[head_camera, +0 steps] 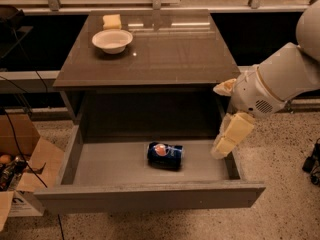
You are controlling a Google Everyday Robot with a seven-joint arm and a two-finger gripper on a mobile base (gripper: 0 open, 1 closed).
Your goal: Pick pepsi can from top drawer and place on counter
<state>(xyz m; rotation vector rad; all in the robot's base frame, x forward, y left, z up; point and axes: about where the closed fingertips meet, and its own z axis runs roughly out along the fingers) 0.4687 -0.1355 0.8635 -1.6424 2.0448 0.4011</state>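
Note:
The pepsi can (165,155) lies on its side on the grey floor of the top drawer (110,165), right of the middle. The drawer is pulled fully out below the counter (170,51). My gripper (218,121) is at the drawer's right side, above its right wall and to the right of the can. Its cream fingers (232,133) stand wide apart, open and empty. It does not touch the can.
A white bowl (112,40) and a yellow sponge (112,21) sit at the counter's back left. A cardboard box (25,171) with small items stands on the terrazzo floor left of the drawer. A black cable hangs at the left.

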